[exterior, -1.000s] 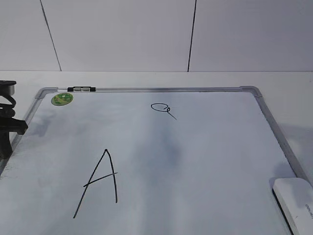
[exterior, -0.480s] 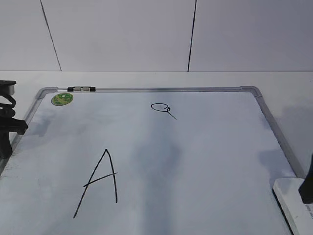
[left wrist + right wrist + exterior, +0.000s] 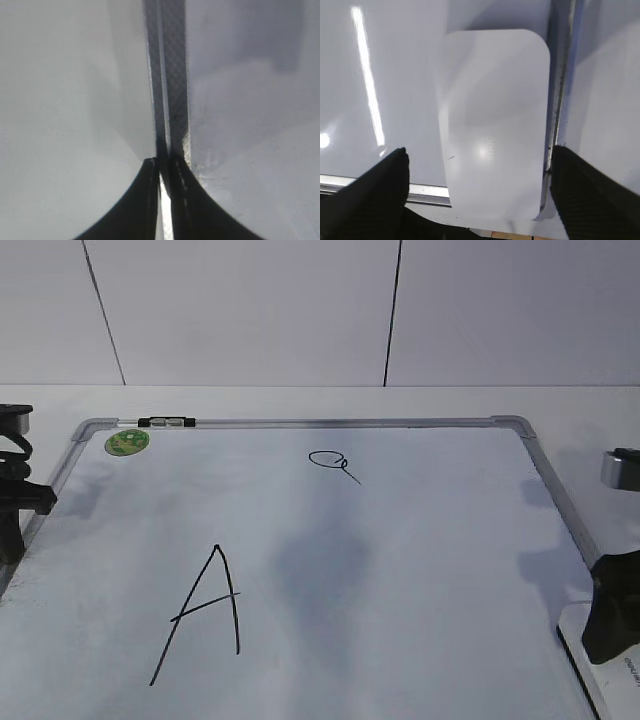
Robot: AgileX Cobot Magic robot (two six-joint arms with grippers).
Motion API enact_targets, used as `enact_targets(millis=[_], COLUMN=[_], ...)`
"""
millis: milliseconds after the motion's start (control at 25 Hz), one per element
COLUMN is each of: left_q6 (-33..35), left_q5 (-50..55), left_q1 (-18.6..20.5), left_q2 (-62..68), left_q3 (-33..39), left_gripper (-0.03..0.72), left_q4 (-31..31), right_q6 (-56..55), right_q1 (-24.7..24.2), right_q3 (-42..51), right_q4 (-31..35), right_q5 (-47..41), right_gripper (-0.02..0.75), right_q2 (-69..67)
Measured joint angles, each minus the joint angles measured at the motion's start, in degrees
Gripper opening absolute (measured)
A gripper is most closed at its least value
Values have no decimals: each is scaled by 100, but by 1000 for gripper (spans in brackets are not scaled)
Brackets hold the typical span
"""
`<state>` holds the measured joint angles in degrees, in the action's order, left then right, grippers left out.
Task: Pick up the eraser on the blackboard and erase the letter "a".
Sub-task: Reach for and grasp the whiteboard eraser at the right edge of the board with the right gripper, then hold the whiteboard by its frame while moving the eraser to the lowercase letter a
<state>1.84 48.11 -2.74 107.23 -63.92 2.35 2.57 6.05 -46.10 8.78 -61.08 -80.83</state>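
The white eraser (image 3: 600, 680) lies at the blackboard's (image 3: 400, 580) near right corner, partly hidden by my right gripper (image 3: 612, 620). In the right wrist view the eraser (image 3: 492, 120) lies flat beside the frame, and my right gripper (image 3: 480, 165) is open above it, one finger on each side. The small letter "a" (image 3: 331, 464) is at the top middle of the board. My left gripper (image 3: 12, 510) rests at the board's left edge. In the left wrist view its fingers (image 3: 162, 172) are shut over the silver frame (image 3: 167, 75).
A large capital "A" (image 3: 205, 615) is on the board's lower left. A green sticker (image 3: 127, 442) and a black-and-clear marker (image 3: 167, 422) are at the top left. White table and wall surround the board.
My right gripper has come into view from the right and moved over the eraser, now covering part of it. The left arm has not moved.
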Motion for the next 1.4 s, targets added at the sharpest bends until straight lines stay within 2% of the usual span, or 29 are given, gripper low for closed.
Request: enact_targets(millis=[480,1000,1280,1400], left_q6=[0,-4,-4,-4], left_q5=[0,0,0,0], left_q1=[0,0,0,0], left_q2=[0,0,0,0], left_q3=[0,0,0,0], left_gripper=[20,20,20,20], left_q4=[0,0,0,0], right_q6=[10,-107,-107,-107], right_q1=[225,233,233,233], right_q3=[-19,-19,-31,-31], right_q4=[-198,-355,-242,-265], right_q5=[151,247,235,196], right_gripper=[679,671,633,567], right_q2=[-686,-941,-1038,-1038])
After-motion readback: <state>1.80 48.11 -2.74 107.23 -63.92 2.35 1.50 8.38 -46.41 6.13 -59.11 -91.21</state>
